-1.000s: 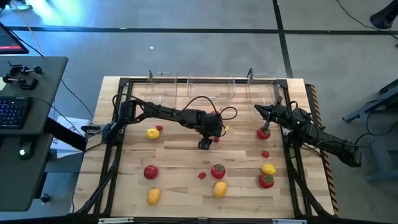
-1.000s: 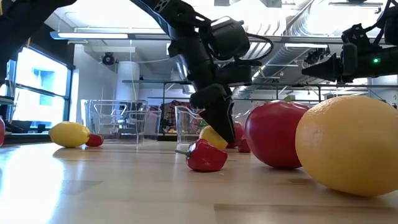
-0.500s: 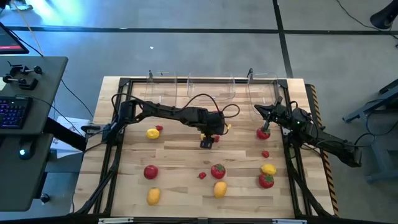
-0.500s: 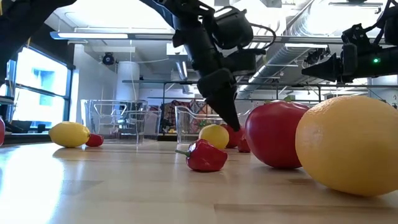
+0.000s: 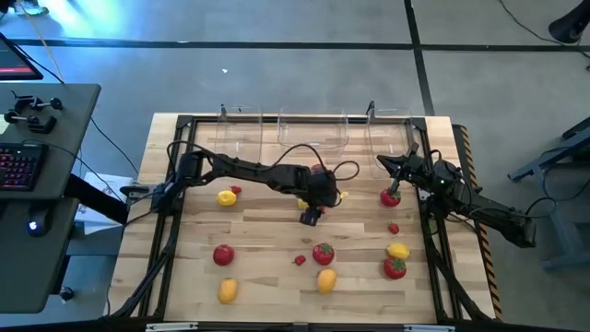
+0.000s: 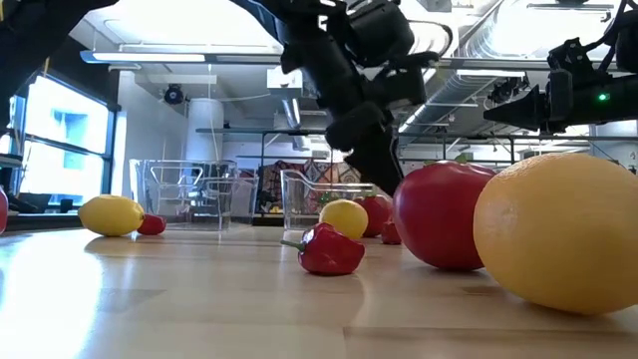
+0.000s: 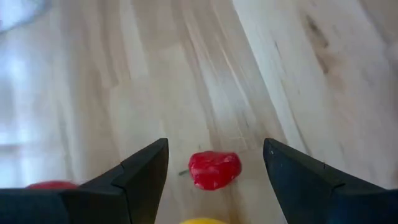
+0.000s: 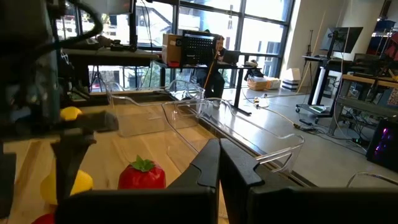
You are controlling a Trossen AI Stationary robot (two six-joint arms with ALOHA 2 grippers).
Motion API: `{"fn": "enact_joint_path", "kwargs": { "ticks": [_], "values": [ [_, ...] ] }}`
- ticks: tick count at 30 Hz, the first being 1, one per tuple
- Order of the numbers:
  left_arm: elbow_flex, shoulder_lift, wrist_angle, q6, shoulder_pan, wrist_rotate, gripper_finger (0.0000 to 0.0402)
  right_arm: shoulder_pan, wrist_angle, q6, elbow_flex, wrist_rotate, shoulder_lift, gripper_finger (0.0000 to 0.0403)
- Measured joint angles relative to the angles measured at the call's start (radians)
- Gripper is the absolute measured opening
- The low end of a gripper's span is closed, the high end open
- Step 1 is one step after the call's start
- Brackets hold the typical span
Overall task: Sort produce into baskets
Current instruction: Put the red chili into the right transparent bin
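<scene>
High cam angled down; low cam table-level; both share small red berry [image 5: 300, 260] [image 6: 329, 249].

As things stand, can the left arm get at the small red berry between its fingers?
Probably yes. The left gripper is open, its fingers either side of the small red berry on bare table, with nothing between them.

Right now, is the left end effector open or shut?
Open. The left end effector has its fingers spread wide, with a small red berry lying untouched between them.
</scene>
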Motion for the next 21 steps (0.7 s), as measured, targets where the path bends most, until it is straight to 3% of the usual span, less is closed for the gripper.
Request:
{"fn": "enact_joint_path", "kwargs": {
  "ticks": [9, 21],
  "values": [
    [-0.002, 0.057, 0.01, 0.017, -0.001, -0.065, 0.0248, 0.0, 0.0, 0.0, 0.0, 0.0, 0.0, 0.0],
    [0.0, 0.058, 0.027, 0.009, 0.003, -0.064, 0.0223, 0.0, 0.0, 0.0, 0.0, 0.0, 0.0, 0.0]
  ]
}}
